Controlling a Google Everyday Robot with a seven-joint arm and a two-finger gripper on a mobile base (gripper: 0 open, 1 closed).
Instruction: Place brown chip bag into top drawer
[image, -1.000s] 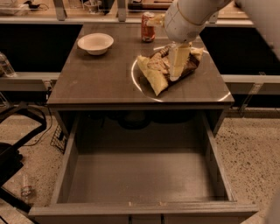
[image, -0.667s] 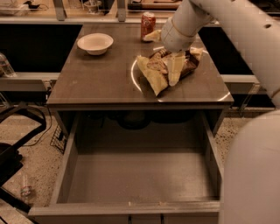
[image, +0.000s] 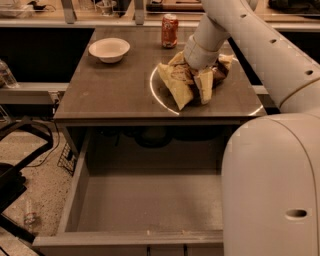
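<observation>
The brown chip bag (image: 176, 85) lies crumpled on the right half of the dark tabletop (image: 115, 92), tan-yellow with a dark brown centre. My gripper (image: 200, 75) reaches down from the upper right and sits on the middle of the bag, covering part of it. The bag rests on the table. The top drawer (image: 150, 202) is pulled open below the table's front edge, a wide grey box with nothing in it. Its right side is hidden behind my arm.
A white bowl (image: 109, 49) stands at the table's back left. An orange soda can (image: 169, 30) stands at the back centre, just behind the bag. My arm's large white body (image: 272, 185) fills the lower right. Dark chair legs and cables are on the floor at left.
My arm has swung further over the table and the gripper has come down lower onto the bag. The bag has stayed in place on the table.
</observation>
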